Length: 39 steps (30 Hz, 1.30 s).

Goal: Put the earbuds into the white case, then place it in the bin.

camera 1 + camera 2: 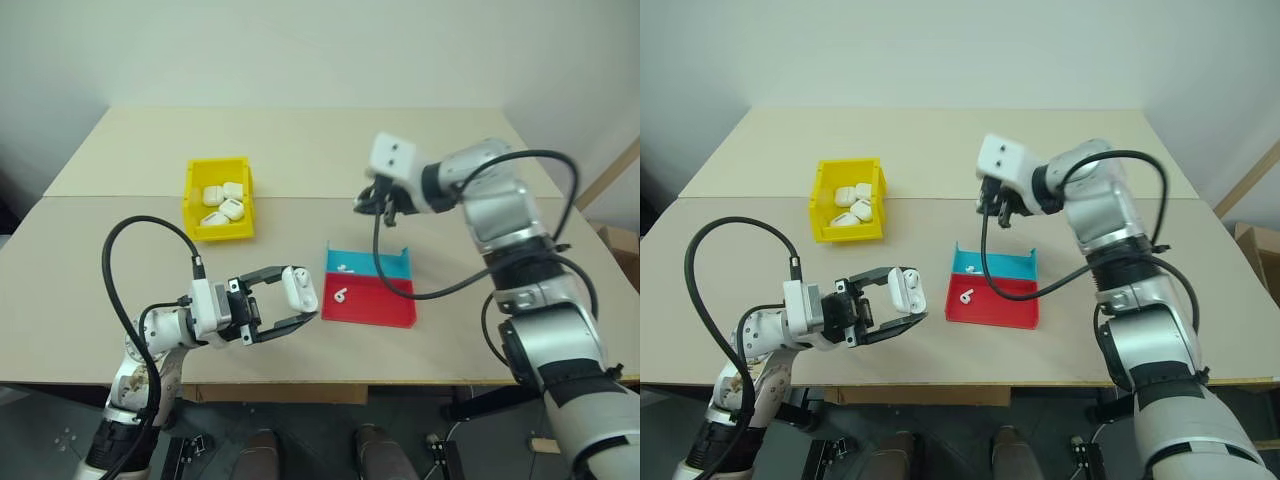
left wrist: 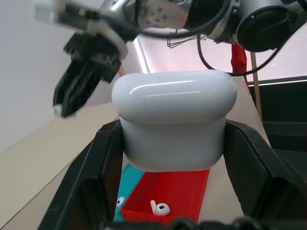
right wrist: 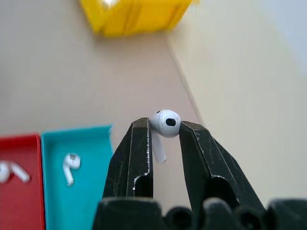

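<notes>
Yellow bin (image 1: pixel 219 212) with white cases (image 1: pixel 223 202)

Bare worktop (image 1: pixel 300 150) lay open behind and on both sides of the bin (image 1: pixel 219 199) — room enough for my jaws to pass. The bin's inside was crowded with white cases. Between my left gripper (image 1: pixel 306 296), shut on the white case (image 1: pixel 298 288), and my right gripper (image 1: pixel 378 205) stood the red-and-cyan tray (image 1: pixel 368 287) — its walls low, two earbuds (image 1: pixel 339 295) inside.
</notes>
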Motion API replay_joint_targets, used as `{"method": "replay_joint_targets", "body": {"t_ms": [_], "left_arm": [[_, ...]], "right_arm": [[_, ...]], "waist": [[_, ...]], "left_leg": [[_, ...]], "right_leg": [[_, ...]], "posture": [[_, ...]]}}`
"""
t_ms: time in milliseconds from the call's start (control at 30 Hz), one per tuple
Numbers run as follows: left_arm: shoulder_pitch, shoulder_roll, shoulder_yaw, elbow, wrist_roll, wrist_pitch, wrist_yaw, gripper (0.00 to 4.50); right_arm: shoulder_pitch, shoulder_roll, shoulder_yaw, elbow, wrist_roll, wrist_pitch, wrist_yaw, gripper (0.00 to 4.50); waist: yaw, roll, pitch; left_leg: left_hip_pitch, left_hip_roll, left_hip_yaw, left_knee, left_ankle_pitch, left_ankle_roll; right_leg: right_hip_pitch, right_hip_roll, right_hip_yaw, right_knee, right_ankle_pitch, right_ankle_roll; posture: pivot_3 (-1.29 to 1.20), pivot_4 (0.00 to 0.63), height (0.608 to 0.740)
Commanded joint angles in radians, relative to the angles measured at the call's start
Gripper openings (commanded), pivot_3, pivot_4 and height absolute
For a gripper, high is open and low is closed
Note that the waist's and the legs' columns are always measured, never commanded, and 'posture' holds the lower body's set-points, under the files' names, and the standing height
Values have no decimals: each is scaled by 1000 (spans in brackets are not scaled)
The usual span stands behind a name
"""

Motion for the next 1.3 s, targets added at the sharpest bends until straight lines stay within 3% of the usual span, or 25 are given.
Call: {"method": "replay_joint_targets", "body": {"t_ms": [33,233,367,533,867,1300], "left_arm": [[-77,-31,-7,-11,-36,35,29,2792],[-202,-86,-38,2,-63,100,37,2792],[-235,-106,-48,2,-82,129,24,2792],[-244,-115,-56,-9,-90,148,16,2792],[-230,-122,-47,-41,-102,178,29,2792],[-217,-129,-40,-50,-90,167,36,2792]], "right_arm": [[93,7,-222,-316,176,100,-81,760],[325,62,-457,-723,530,177,-144,760],[415,108,-510,-844,755,219,-249,760],[460,70,-481,-869,981,277,-334,760],[547,19,-341,-856,1042,197,-394,760],[629,-7,-200,-830,914,45,-383,760]], "waist": [[6,0,0],[6,0,0],[-6,0,0],[-4,0,0],[1,-1,0],[1,-1,0]], "left_leg": [[0,0,0,0,0,0],[0,0,-1,1,0,0],[2,0,1,1,0,0],[2,0,1,1,0,0],[1,0,0,1,0,0],[1,0,0,1,0,0]], "right_leg": [[0,0,0,0,0,0],[2,0,-1,-1,0,0],[2,1,1,0,0,0],[3,2,2,1,0,0],[3,2,1,-2,0,1],[3,2,1,-3,0,1]], "posture": [[0,150,740],[0,150,740],[0,150,740],[0,150,740],[0,150,740],[0,150,740]]}}
